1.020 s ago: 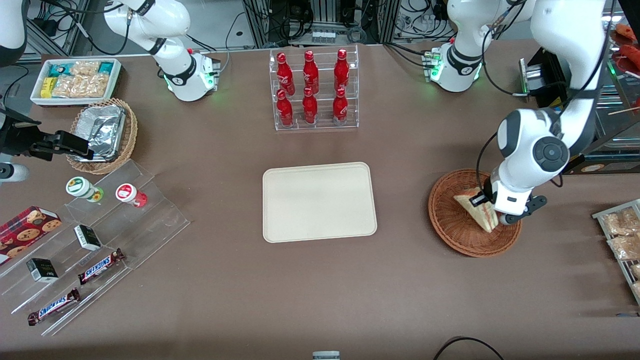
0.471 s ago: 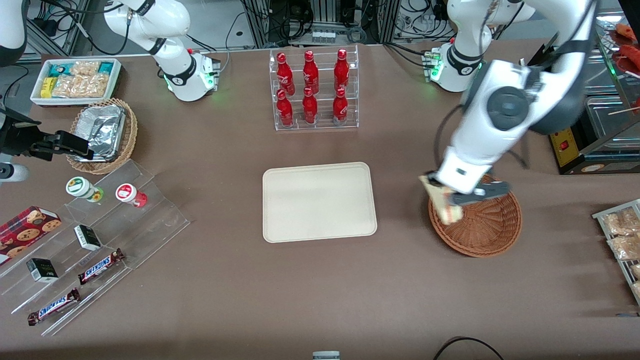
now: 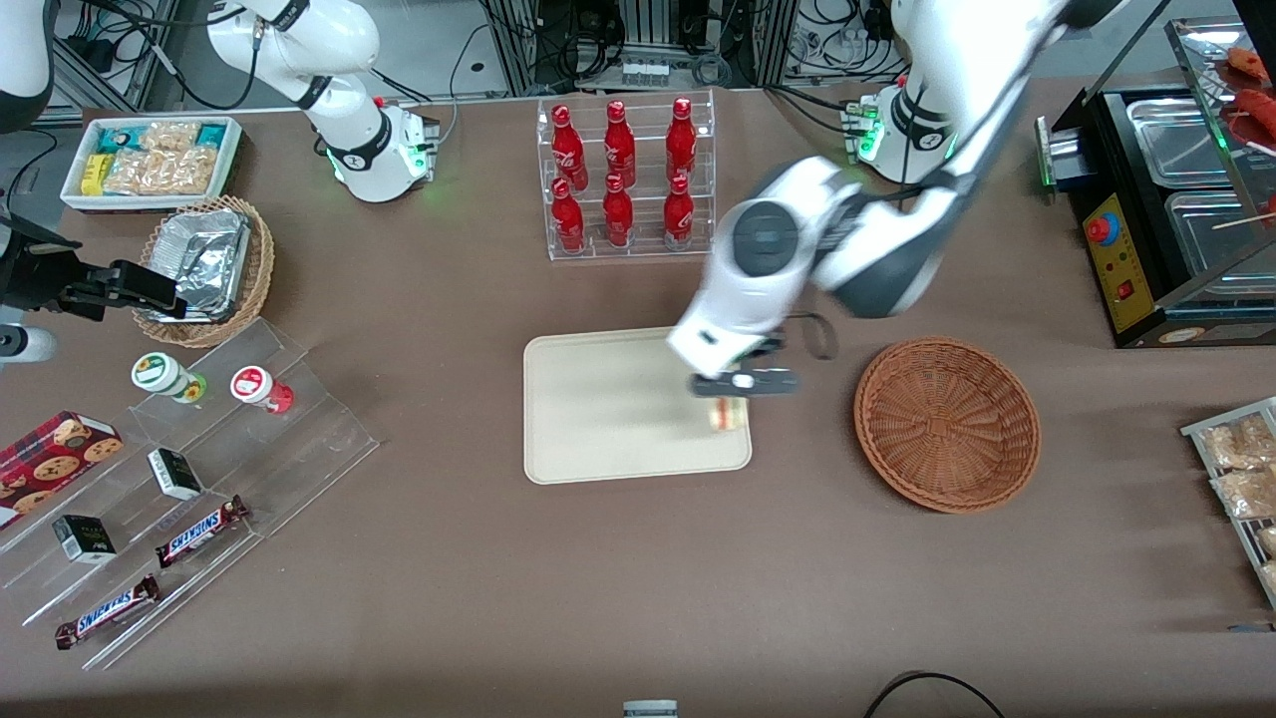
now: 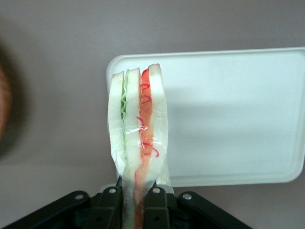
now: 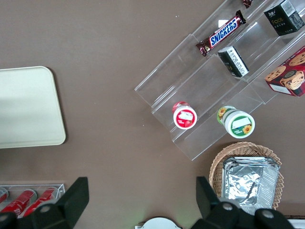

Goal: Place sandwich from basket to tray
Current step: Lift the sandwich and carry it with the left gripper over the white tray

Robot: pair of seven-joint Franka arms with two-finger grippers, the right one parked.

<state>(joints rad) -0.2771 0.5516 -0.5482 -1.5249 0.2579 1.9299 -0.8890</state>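
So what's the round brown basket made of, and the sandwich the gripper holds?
The basket looks like woven wicker, reddish-brown, with visible strands. The sandwich, held by the gripper over the tray, looks like soft pale bread in shiny clear wrap.

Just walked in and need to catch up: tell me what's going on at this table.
The left arm's gripper is shut on the sandwich, holding it above the edge of the cream tray that lies nearest the wicker basket. The basket has nothing in it. The sandwich hangs in the gripper, not yet set down on the tray.
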